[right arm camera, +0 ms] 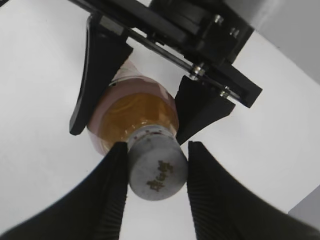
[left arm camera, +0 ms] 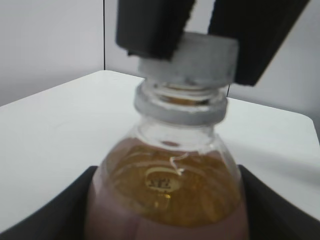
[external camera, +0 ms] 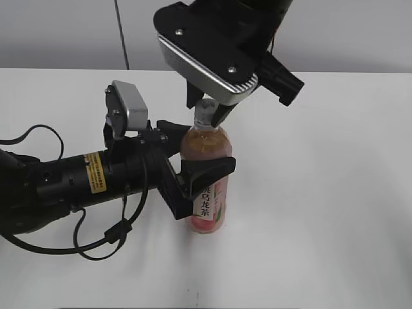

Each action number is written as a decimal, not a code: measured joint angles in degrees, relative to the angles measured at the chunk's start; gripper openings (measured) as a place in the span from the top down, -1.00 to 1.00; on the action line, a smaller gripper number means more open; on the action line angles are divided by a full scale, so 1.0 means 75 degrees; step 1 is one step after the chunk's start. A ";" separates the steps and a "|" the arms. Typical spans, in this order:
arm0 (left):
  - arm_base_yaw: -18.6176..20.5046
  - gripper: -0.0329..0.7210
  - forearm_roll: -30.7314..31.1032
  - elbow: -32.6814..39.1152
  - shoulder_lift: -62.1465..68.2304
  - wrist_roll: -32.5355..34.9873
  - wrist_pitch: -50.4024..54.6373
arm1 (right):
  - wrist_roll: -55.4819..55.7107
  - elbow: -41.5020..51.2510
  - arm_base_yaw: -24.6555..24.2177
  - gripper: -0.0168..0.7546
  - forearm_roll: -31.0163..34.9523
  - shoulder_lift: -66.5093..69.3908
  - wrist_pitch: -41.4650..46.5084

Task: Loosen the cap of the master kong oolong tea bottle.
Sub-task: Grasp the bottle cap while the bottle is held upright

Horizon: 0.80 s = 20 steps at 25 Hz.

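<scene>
Master kong oolong tea bottle [external camera: 206, 174], a clear plastic bottle of amber tea with a pink peach label and a white strip of black characters, is stood upright near the middle of the white table [external camera: 335, 193]. Its body is clenched between the black jaws of the left gripper [external camera: 193, 164], which is reached in from the left. The small round white ribbed screw cap [right arm camera: 156, 170] is gripped from above by the right gripper [right arm camera: 156, 172], one black finger pressed on each side. The cap is seen raised a little off the neck ring in the left wrist view, so the twisting step is judged to be in hand, not finished. Next, a rotation of the right wrist about the bottle's axis is called for, while the body is held firm against turning.
</scene>
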 joint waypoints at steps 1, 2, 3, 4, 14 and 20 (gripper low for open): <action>0.0000 -0.32 0.0000 0.0000 0.0000 0.0000 0.0000 | -0.0172 0.0000 0.0000 0.24 -0.0008 0.0000 0.0000; 0.0000 -0.32 0.0000 0.0000 0.0000 0.0000 0.0000 | -0.0324 0.0000 0.0000 0.24 -0.0014 0.0000 0.0000; 0.0000 -0.32 0.0000 0.0000 0.0000 0.0000 0.0000 | -0.0519 0.0000 0.0000 0.24 -0.0016 0.0000 0.0000; 0.0000 -0.32 0.0000 0.0000 0.0000 0.0000 0.0000 | -0.0728 0.0000 0.0000 0.24 -0.0023 0.0000 0.0000; 0.0000 -0.32 0.0007 0.0000 0.0000 0.0000 0.0000 | -0.2413 0.0000 0.0000 0.24 -0.0051 0.0000 0.0000; 0.0000 -0.32 0.0007 0.0000 0.0000 0.0000 0.0000 | -0.2941 -0.0024 0.0000 0.24 -0.0051 0.0000 0.0000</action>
